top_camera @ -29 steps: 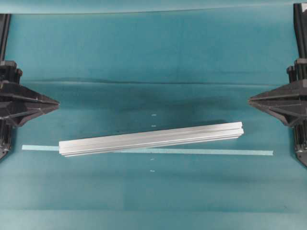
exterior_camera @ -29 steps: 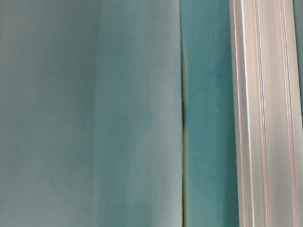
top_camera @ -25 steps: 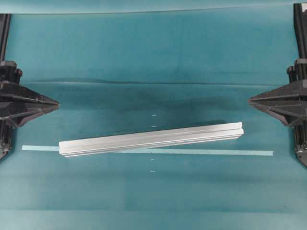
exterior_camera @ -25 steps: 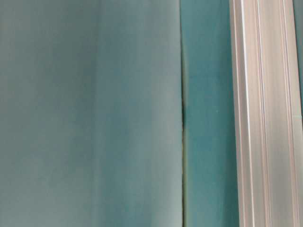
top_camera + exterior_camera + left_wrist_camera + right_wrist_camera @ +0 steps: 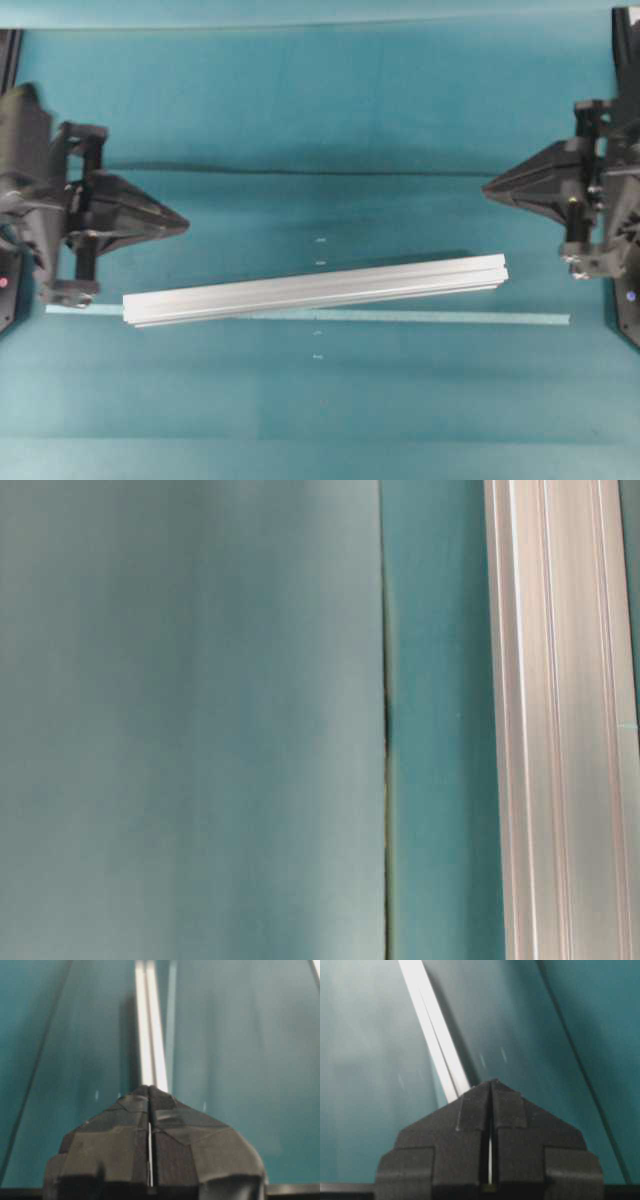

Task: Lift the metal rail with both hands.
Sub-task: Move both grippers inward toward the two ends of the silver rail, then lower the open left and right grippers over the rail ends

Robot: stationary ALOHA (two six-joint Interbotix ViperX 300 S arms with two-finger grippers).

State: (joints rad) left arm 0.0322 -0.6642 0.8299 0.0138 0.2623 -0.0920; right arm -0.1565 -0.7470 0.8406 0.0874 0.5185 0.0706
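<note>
The metal rail [image 5: 315, 293] lay flat on the worktop [image 5: 320, 110], ungrasped. The left gripper [image 5: 183, 222], at its ten o'clock, and the right gripper [image 5: 487, 187], at two o'clock, were both pressed together; grasp and lift remained.

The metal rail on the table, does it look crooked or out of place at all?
Slightly askew. The metal rail lies at a shallow angle across the pale tape strip rather than along it, with its right end farther up in the overhead view. No damage shows.

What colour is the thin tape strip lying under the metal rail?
Pale mint green, lighter than the teal table cover; the tape strip shows best in the overhead view, running beneath the metal rail.
</note>
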